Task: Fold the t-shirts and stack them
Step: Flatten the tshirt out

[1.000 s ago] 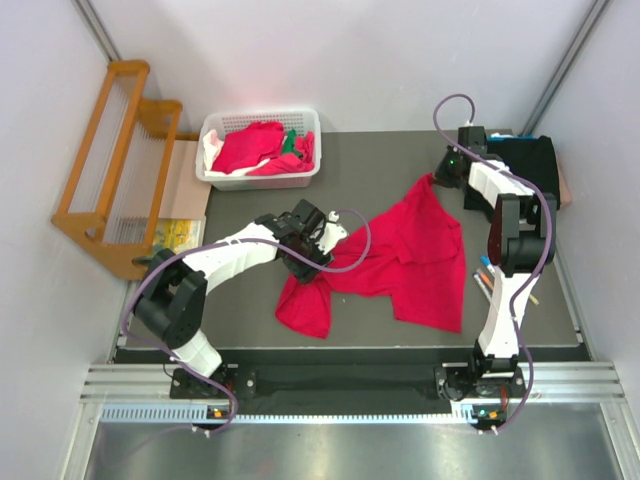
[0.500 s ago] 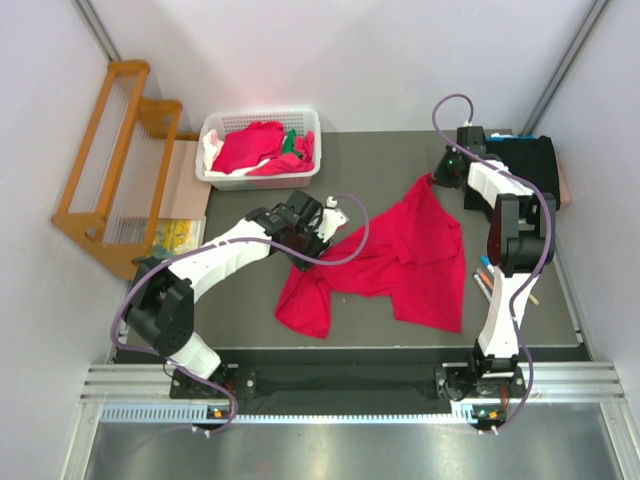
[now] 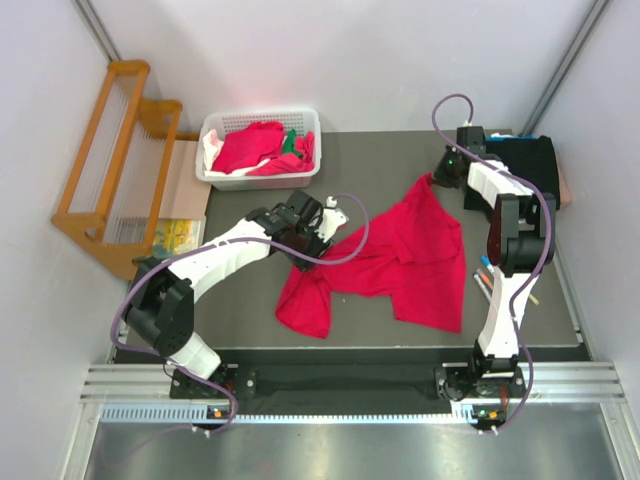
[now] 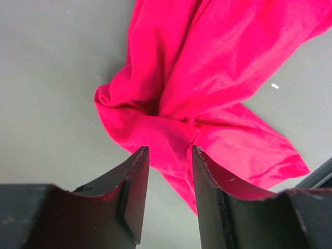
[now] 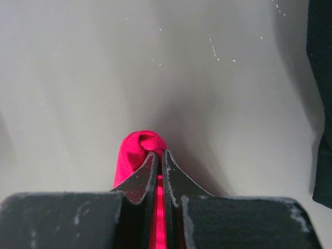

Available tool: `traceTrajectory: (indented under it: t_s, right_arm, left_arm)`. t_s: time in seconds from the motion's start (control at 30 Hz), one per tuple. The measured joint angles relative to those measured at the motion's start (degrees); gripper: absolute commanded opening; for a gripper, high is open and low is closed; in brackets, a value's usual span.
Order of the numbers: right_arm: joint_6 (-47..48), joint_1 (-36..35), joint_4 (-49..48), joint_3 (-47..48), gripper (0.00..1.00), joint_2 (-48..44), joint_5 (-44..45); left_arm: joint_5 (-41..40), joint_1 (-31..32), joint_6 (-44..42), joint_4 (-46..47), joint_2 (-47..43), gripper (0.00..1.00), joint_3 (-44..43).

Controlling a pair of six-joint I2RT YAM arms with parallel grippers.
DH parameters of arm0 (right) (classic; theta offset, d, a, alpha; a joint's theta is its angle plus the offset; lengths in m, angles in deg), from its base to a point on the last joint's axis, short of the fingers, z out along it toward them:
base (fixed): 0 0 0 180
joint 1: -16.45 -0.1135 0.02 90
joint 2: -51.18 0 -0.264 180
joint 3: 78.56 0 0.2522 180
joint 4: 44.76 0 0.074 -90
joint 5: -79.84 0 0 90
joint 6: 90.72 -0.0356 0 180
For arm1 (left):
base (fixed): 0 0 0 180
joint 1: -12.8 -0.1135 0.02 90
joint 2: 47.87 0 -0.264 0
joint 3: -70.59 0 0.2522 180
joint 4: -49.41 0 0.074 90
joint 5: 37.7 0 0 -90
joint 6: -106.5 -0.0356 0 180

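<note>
A crimson red t-shirt (image 3: 410,250) lies spread and rumpled on the dark table, with a bunched part at its near left (image 3: 305,305). My left gripper (image 3: 318,232) hangs open just above that shirt's left side. In the left wrist view the red cloth (image 4: 207,67) lies under the open gripper (image 4: 169,150), which holds nothing. My right gripper (image 3: 441,176) is shut on the shirt's far corner. In the right wrist view it (image 5: 158,153) pinches a red fold (image 5: 137,148). A black t-shirt (image 3: 525,160) lies at the far right. More red shirts (image 3: 250,145) fill the basket.
A white plastic basket (image 3: 215,178) stands at the far left of the table, with bits of green and white cloth inside. A wooden rack (image 3: 105,150) stands left of the table. Pens (image 3: 485,275) lie at the right edge. The black cloth (image 5: 321,104) shows right of my right gripper.
My left gripper has moved up and away from the shirt's bunched left part toward the far side, then held still. The right gripper and the shirt have not moved.
</note>
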Motion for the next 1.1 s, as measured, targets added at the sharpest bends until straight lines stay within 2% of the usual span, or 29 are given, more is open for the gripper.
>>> traceTrajectory:
  t_s: [0.47, 0.7, 0.83, 1.1]
  right_arm:
    - [0.00, -0.26, 0.00, 0.00, 0.00, 0.00, 0.02]
    - [0.02, -0.26, 0.22, 0.00, 0.00, 0.00, 0.04]
    - [0.02, -0.26, 0.24, 0.00, 0.00, 0.00, 0.04]
    - [0.04, -0.26, 0.24, 0.00, 0.00, 0.00, 0.02]
  left_arm:
    - [2.43, 0.57, 0.33, -0.39, 0.26, 0.44, 0.02]
    - [1.92, 0.57, 0.31, -0.35, 2.71, 0.37, 0.02]
    - [1.51, 0.57, 0.31, -0.31, 3.32, 0.30, 0.02]
    - [0.79, 0.48, 0.31, -0.28, 3.32, 0.01, -0.02]
